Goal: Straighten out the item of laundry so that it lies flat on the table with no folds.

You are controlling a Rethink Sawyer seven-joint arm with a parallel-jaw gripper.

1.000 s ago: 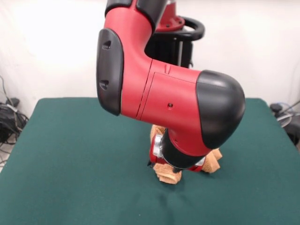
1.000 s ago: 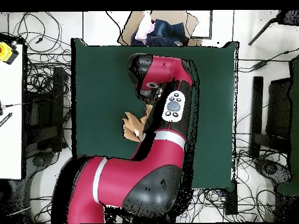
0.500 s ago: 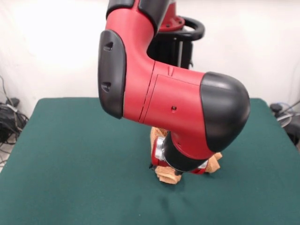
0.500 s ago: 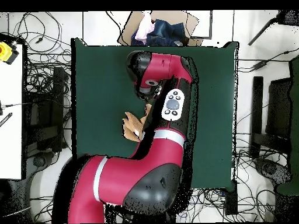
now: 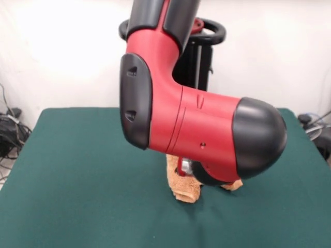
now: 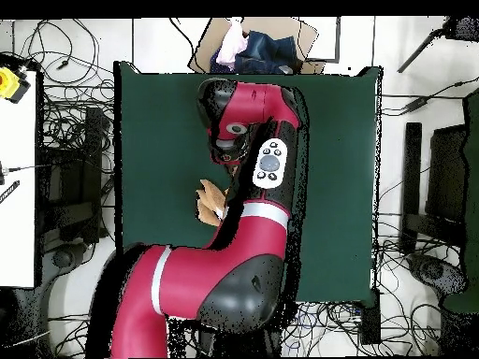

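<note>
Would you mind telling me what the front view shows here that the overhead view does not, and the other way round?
Only the front view shows the black pedestal behind the arm. Only the overhead view shows the cardboard box past the table's edge. Both show the red arm covering most of the bunched towel on the green table; the tool is hidden.

Towel [image 5: 186, 188]: orange-tan, terry texture. Table [image 5: 77, 170]: dark green top. Arm [image 5: 207, 139]: red shell, black joint caps.

Arm [image 5: 207, 139] blocks towel [image 5: 187, 188] — table [image 5: 77, 170] elsewhere open.
</note>
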